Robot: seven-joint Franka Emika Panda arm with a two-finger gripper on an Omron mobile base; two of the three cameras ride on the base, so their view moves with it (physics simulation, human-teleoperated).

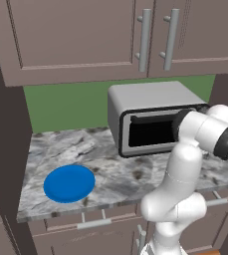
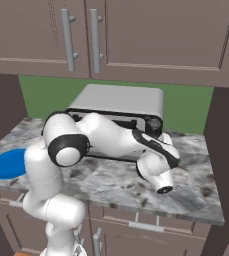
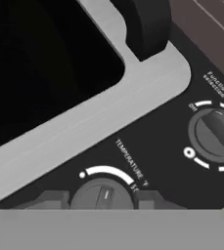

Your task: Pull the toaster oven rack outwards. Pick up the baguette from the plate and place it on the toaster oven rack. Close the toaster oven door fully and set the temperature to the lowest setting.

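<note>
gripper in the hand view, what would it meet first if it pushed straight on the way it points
Most likely the temperature knob on the toaster oven control panel. The dark fingers sit on either side of that knob, so there is hardly any gap left. Whether they already touch it cannot be told, as depth is unclear.

One toaster oven (image 1: pixel 150 117), one plate (image 1: pixel 69 183), two knobs (image 3: pixel 215 135).

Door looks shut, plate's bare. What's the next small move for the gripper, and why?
Probably turn the temperature knob toward its lowest mark. The gripper has a fingertip on each side of that knob, closed on it, the toaster oven door looks closed and the plate is bare, so the temperature setting seems the only step left.
</note>
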